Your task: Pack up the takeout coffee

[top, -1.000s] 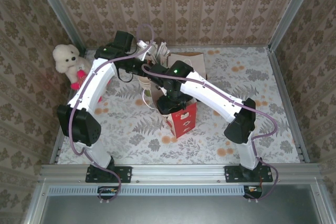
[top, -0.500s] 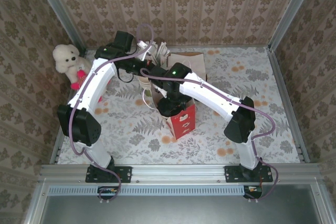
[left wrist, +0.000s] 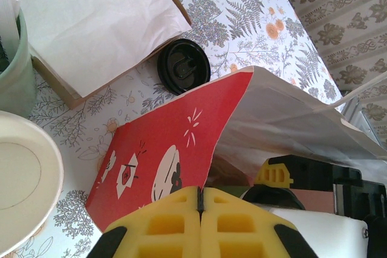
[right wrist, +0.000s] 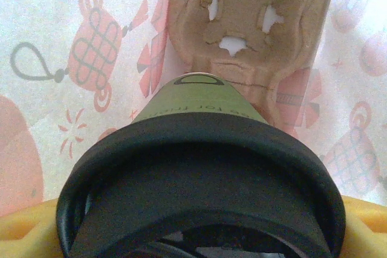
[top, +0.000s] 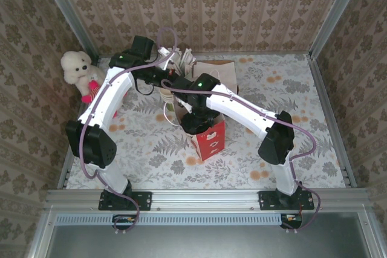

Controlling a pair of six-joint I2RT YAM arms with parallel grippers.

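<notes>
The right gripper (right wrist: pixel 195 225) has its jaws spread wide around the takeout coffee (right wrist: pixel 199 110), a cardboard carrier (right wrist: pixel 248 28) just beyond them, while the left gripper (left wrist: pixel 199 202) has its jaws pressed together at the red bag (left wrist: pixel 160 149).

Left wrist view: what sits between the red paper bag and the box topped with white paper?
A flat black round lid lies on the table there, between the red bag and the paper-topped box, as the left wrist view shows.

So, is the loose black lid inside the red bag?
No, the black lid lies on the table just outside the red bag.
</notes>
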